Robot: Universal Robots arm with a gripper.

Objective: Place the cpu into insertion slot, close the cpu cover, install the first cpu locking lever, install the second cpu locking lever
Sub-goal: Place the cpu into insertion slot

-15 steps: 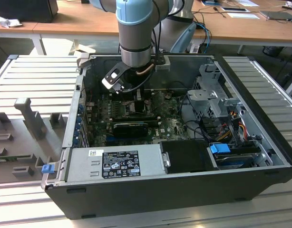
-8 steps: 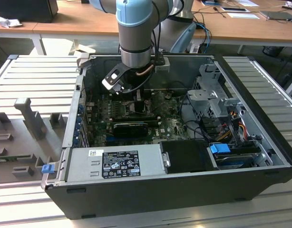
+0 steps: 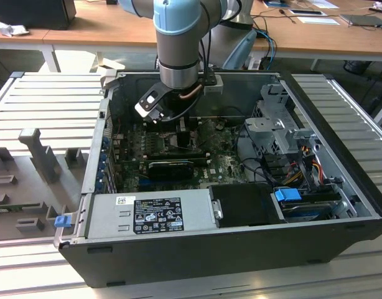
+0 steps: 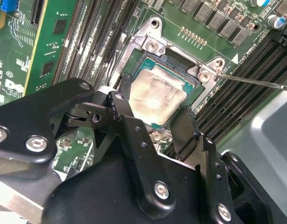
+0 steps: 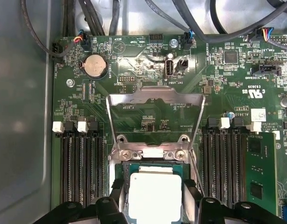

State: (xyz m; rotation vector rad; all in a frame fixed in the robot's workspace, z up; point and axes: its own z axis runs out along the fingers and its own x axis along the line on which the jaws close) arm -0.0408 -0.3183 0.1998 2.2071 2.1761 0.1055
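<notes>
In both wrist views the cpu (image 4: 158,95) (image 5: 155,198), a small square chip with a pale silver top, lies flat in the insertion slot (image 4: 177,59) on the green motherboard. My gripper (image 4: 155,101) (image 5: 155,186) is down over it, wide open, with a black finger (image 4: 126,91) on one side of the chip and the other finger on the opposite side. The cpu cover (image 5: 155,95), a thin metal frame with a square opening, stands swung up on its hinge beyond the slot. A thin locking lever (image 4: 255,82) sticks out beside the socket. In the exterior view the gripper (image 3: 181,129) reaches into the open computer case (image 3: 340,187).
Rows of memory slots (image 5: 80,168) (image 5: 223,168) flank the socket on both sides. Cables (image 5: 134,14) run along the board's far edge. A power supply (image 3: 150,215) and drive cage (image 3: 275,128) crowd the case. A grey fixture (image 3: 38,156) stands at the exterior view's left.
</notes>
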